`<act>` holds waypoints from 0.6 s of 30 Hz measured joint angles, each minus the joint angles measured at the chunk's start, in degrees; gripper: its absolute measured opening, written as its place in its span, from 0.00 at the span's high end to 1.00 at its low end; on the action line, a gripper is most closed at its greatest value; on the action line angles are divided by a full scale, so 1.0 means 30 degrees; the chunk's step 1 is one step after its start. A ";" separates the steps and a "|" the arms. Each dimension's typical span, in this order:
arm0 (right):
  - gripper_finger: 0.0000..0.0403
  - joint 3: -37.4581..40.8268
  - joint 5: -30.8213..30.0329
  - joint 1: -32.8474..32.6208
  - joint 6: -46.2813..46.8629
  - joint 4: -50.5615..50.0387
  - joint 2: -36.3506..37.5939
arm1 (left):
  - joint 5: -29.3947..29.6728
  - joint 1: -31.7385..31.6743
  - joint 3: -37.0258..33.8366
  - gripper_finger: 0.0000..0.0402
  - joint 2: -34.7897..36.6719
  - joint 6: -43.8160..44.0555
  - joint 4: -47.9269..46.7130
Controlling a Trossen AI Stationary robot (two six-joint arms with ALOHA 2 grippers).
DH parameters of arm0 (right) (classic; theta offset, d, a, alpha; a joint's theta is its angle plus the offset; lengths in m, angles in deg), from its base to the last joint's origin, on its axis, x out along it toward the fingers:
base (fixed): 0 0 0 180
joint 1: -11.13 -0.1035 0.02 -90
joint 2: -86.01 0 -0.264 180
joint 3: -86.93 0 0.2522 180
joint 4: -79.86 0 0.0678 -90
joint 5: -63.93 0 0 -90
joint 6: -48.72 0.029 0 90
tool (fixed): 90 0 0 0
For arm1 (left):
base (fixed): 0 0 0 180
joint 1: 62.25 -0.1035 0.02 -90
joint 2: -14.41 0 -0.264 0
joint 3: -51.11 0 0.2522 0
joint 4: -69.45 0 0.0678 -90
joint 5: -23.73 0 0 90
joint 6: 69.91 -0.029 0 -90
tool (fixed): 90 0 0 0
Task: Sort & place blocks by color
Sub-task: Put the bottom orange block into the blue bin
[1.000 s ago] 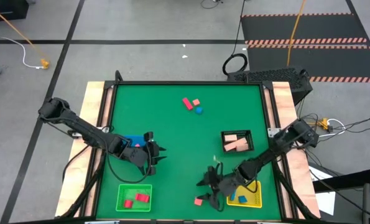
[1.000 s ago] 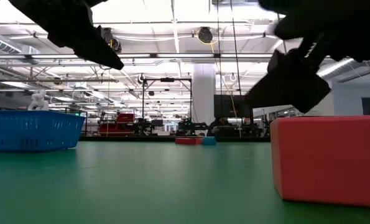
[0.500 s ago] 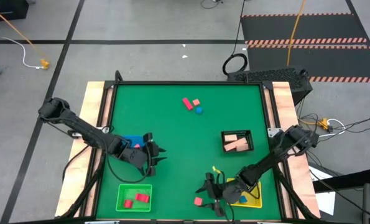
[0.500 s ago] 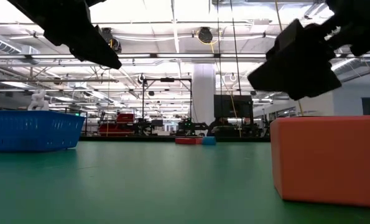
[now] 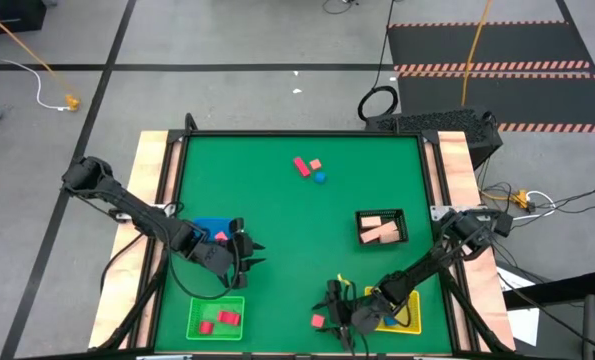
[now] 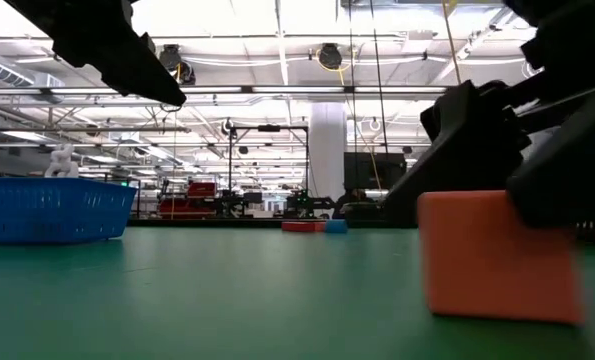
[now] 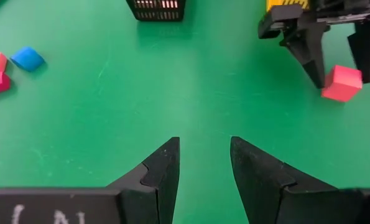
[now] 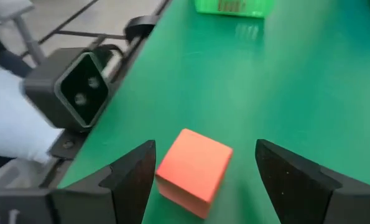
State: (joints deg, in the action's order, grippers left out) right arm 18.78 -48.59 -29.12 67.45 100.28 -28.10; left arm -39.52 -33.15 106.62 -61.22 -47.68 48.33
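Note:
A salmon-red cube (image 5: 318, 321) rests flat on the green mat near the table's front edge. My right gripper (image 5: 331, 314) is low over it and open, one finger on each side of the cube (image 8: 194, 171). My left gripper (image 5: 245, 256) hovers open over bare mat beside the blue tray (image 5: 213, 229), nothing between its fingers (image 7: 204, 168). At the far middle lie a red bar (image 5: 301, 166), a salmon cube (image 5: 316, 164) and a blue piece (image 5: 320, 177). My right gripper comes at the cube (image 7: 342, 83) slanting down from the table's right, with the cube on the mat between its fingers. One fingertip (image 8: 144, 162) stands close to the cube's side; I cannot tell whether it touches.
A green tray (image 5: 217, 317) with red blocks stands at the near left. A yellow tray (image 5: 405, 318) with blue pieces lies under my right arm. A black tray (image 5: 381, 227) holds tan blocks. The low camera (image 8: 79, 87) sits at the front edge near the cube.
My right gripper has come down and toward the table's near edge, rolling as it went, and now straddles the salmon-red cube. In the low view the cube stands a little farther left than before.

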 joint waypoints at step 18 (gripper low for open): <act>0.34 -0.0008 0.0013 0.0444 0.3774 -0.0826 0.0007 | 0.0034 0.0090 0.0000 0.64 0.0000 0.0151 -0.0044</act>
State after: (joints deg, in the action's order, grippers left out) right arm 18.76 -48.55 -27.79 78.77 97.80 -28.08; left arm -39.41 -32.88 106.62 -61.22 -47.23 48.20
